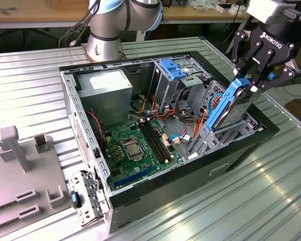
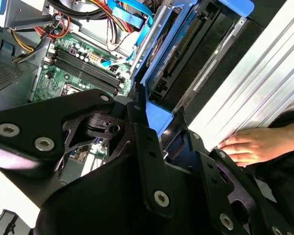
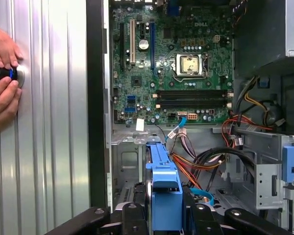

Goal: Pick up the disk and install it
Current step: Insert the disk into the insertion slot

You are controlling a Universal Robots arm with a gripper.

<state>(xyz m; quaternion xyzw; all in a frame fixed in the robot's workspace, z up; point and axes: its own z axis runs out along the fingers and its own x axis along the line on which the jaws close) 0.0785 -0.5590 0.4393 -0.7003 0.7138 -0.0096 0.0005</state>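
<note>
The disk (image 1: 230, 109), a flat drive framed by blue plastic rails, hangs tilted over the open computer case (image 1: 241, 145) at the exterior view's right. Its lower end reaches down into the grey metal bay (image 1: 203, 140) at the case's front corner. My gripper (image 1: 252, 84) is shut on the disk's upper end, one black finger on each side of the blue rail. In the second wrist view the gripper (image 2: 159, 115) clamps the blue rail, with the disk (image 2: 181, 58) running edge-on away from it. In the first wrist view the blue rail (image 3: 164, 178) stands between the fingers (image 3: 135, 215).
Inside the case lie a green motherboard (image 1: 135, 145), a grey power-supply box (image 1: 108, 88), loose cables (image 1: 183, 128) and a drive cage with a blue latch (image 1: 173, 68). A person's hands (image 3: 2, 83) rest on the ribbed table (image 1: 271, 201) beside the case. A grey fixture (image 1: 20, 150) stands at the exterior view's left.
</note>
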